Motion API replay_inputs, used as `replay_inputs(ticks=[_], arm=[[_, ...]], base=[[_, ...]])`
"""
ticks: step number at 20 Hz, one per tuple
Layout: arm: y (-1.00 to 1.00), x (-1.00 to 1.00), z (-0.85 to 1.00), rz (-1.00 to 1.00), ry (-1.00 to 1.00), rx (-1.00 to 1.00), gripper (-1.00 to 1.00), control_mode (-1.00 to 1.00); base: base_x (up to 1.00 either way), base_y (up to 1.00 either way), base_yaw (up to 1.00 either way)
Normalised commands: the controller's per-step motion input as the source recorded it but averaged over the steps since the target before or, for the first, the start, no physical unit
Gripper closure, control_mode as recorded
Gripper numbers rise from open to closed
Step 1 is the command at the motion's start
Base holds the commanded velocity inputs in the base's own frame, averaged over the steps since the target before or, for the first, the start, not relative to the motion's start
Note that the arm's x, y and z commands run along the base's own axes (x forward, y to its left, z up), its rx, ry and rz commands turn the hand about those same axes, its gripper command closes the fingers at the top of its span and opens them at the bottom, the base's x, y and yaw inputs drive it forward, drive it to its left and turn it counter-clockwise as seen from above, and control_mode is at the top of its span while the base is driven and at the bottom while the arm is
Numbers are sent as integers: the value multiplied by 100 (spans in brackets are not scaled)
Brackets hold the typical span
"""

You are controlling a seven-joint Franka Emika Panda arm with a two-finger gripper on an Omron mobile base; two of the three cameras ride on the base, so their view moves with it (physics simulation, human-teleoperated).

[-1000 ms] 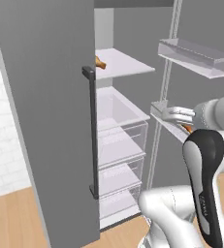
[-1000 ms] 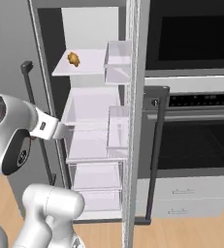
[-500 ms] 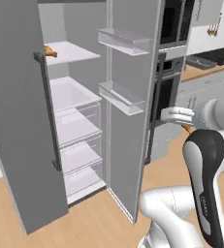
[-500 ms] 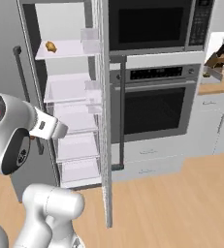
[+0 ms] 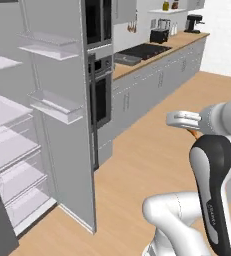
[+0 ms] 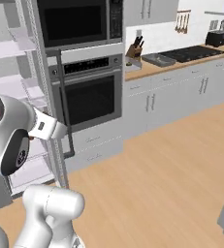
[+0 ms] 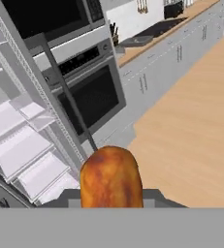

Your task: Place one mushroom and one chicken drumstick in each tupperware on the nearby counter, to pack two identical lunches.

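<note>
Gripper [image 7: 111, 201] clamps a chicken drumstick [image 7: 111, 177] — fridge door [image 5: 62, 125] open.

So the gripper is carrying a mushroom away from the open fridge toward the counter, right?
Not a mushroom. The hand view shows an orange-brown chicken drumstick held at the gripper. The rest holds: the fridge stands open, and the counter lies ahead.
</note>
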Motion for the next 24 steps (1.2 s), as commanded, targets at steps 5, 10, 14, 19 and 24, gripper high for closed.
replay_inputs(ticks=[5,10,14,19,24], arm=[[0,0,0,0,0,0,100,100],[0,0,0,0,0,0,100,100],[0,0,0,0,0,0,100,100],[0,0,0,0,0,0,100,100],[0,0,0,0,0,0,100,100]], base=[[55,-40,-46],[99,-27,-24],[100,-31,-6],[100,-17,2],[100,-4,17]])
